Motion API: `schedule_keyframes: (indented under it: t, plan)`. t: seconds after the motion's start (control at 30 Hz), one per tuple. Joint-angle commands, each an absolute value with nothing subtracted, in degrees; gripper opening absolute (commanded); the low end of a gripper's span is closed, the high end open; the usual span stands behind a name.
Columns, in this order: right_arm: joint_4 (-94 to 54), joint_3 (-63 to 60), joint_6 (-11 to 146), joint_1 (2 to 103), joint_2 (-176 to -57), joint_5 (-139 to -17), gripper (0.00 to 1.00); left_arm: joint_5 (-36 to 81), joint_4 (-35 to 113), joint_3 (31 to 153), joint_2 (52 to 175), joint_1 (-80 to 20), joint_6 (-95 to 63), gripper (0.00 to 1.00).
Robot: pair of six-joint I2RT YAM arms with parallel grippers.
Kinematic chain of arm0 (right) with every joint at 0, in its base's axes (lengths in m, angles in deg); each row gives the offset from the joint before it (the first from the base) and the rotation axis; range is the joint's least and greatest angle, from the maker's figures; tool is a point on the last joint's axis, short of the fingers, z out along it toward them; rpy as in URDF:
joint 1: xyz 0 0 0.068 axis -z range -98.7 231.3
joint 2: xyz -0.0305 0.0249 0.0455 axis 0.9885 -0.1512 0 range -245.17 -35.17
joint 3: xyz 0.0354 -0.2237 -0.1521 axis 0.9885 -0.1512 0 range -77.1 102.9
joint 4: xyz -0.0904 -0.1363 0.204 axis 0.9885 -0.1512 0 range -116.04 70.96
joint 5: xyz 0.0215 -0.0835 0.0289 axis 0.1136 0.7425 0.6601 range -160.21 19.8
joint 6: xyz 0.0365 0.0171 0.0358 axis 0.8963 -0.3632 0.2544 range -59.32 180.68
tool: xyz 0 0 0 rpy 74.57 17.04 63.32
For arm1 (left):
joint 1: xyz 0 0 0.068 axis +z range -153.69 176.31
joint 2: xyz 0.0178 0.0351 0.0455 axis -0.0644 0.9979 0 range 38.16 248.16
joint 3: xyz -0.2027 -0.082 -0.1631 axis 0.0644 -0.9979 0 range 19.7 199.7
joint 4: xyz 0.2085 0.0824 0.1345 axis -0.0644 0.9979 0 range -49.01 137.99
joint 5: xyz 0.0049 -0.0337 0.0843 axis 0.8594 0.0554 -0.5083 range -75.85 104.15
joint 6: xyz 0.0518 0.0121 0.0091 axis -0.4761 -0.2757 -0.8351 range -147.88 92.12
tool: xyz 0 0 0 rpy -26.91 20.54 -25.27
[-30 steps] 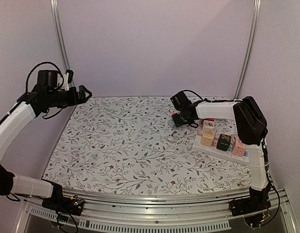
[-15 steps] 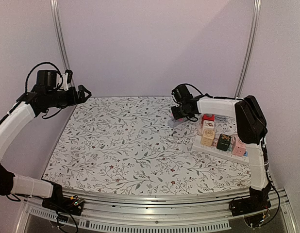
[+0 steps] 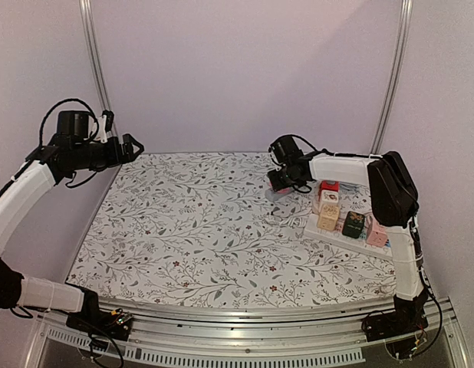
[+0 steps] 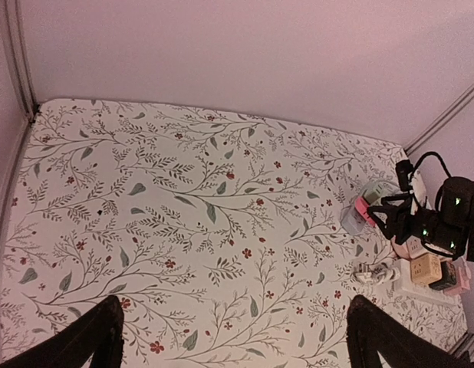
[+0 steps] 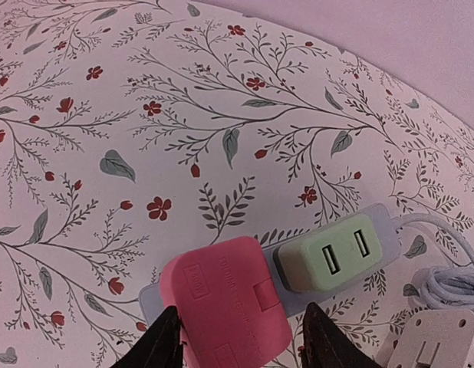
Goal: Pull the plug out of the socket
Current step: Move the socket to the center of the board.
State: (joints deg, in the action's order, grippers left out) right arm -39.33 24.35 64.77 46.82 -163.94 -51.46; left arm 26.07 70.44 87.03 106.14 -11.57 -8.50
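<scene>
Right wrist view: the pink plug [image 5: 225, 303] was seen seated in the grey socket strip [image 5: 384, 224], beside a green adapter [image 5: 329, 261], on the far right part of the table [image 5: 145, 115]. Nothing had been pulled out, so the whole pull was left to be done. The right pincer [image 5: 237, 341] was set astride the plug; whether it was clenched could not be told. The right arm [image 3: 344, 165] was stretched low across the table. The left pincer [image 4: 237, 337] was held released, raised well apart
</scene>
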Motion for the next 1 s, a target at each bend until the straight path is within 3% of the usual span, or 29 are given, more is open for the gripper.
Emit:
schedule_keyframes:
  t: [0.0,0.57,0.83,0.97]
  plan:
    - [-41.4,24.8,64.1,46.9,-163.8,-50.7,0.56,27.3,70.5,86.4,106.5,-10.5,-8.0,1.0]
    - [-45.1,24.7,62.1,44.7,-164.5,-48.5,0.72,28.0,70.3,86.3,106.4,-10.2,-7.7,1.0]
    - [-43.6,24.3,71.3,49.1,-161.0,-55.3,0.84,28.1,70.3,86.2,106.6,-10.2,-7.6,0.99]
    - [-43.1,25.9,71.9,50.4,-161.9,-57.5,0.85,28.0,70.3,86.2,106.7,-10.2,-7.7,0.99]
